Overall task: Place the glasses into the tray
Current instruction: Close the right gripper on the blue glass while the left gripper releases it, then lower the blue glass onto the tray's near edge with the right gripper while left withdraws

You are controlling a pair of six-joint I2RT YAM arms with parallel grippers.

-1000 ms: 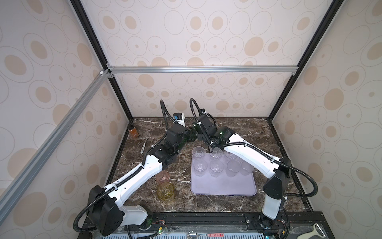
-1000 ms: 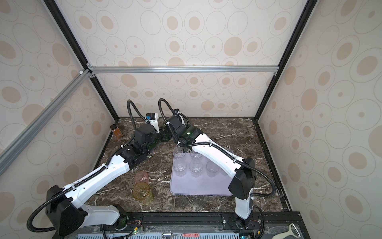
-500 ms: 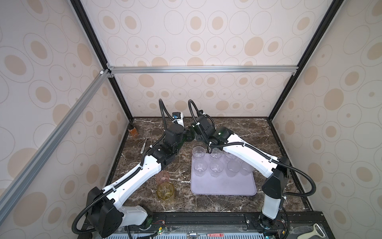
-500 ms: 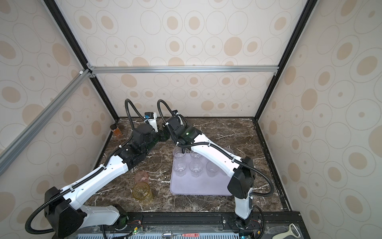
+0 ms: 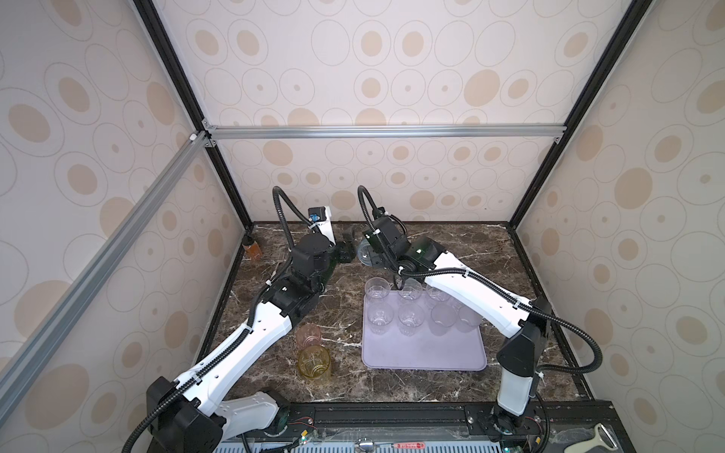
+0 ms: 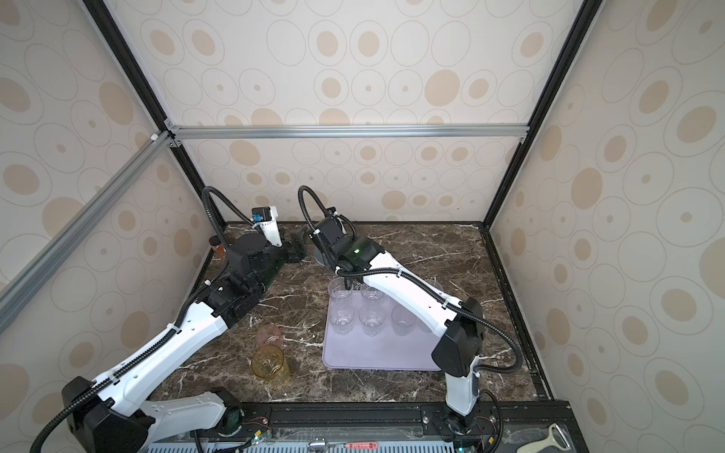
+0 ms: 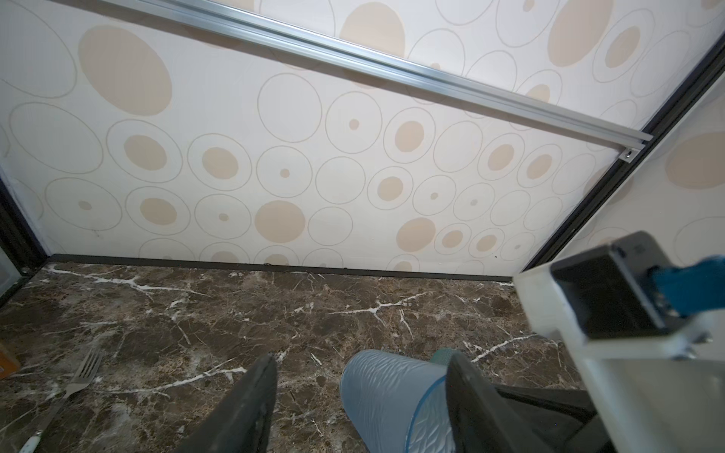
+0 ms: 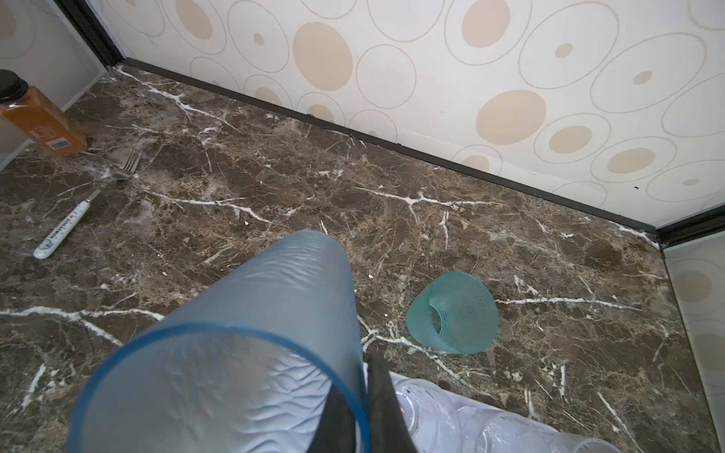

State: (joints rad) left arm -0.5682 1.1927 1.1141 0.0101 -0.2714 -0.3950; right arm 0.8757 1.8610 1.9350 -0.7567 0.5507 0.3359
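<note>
The right gripper pinches the rim of the blue glass and holds it tilted over the table, above centre in both top views. The left gripper is open, with the glass between its fingers. Clear glasses stand in the tray, lower right of centre. A yellow glass and a pink glass stand left of it.

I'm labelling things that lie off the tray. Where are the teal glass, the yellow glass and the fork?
teal glass (image 8: 465, 306): right wrist view, on its textured side wall.
yellow glass (image 5: 314, 361): a top view, inside its open mouth.
fork (image 8: 64, 228): right wrist view, on its white handle.
</note>
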